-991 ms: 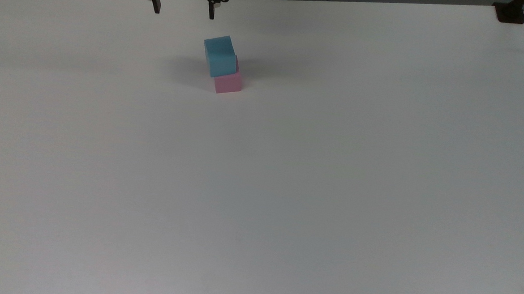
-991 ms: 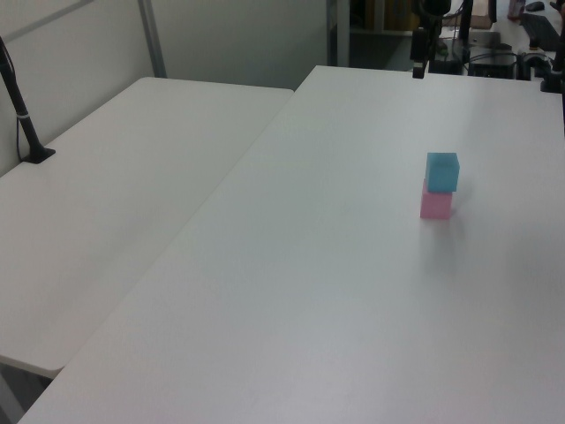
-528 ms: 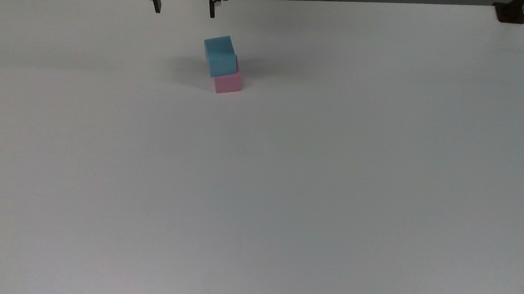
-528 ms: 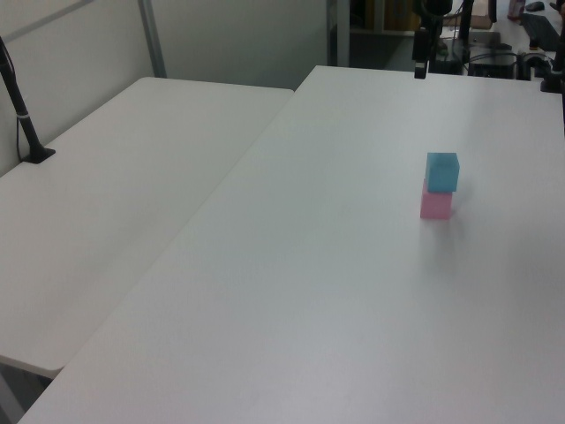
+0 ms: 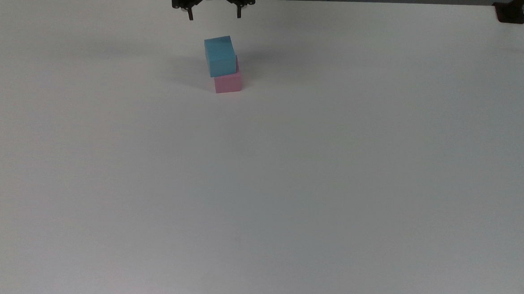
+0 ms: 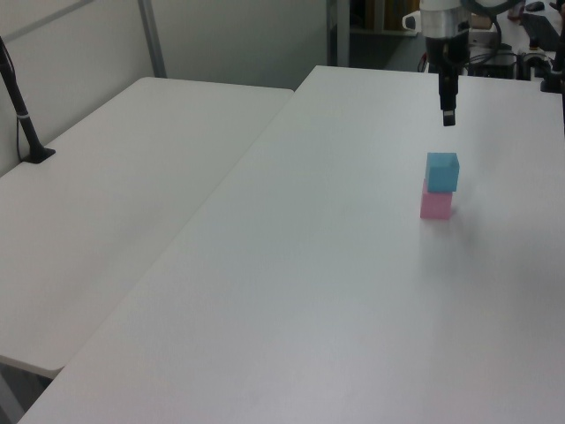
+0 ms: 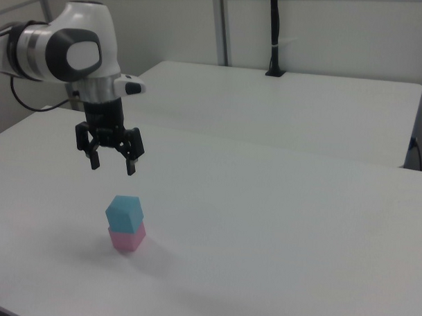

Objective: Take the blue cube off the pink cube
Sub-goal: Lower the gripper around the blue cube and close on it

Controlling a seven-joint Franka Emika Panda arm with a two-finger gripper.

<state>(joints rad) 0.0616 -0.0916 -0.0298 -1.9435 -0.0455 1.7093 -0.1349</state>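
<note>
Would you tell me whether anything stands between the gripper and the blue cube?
Nothing visible does. The open gripper hangs above the blue cube, which sits on the pink cube, with only open air between them.

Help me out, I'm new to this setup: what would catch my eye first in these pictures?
The two-cube stack: the blue cube sits on the pink cube, slightly offset and twisted, alone on the wide white table. Above it hangs the gripper with its fingers spread open, clear of the blue cube. In the right view it is above the stack and a little toward the right view's left.
</note>
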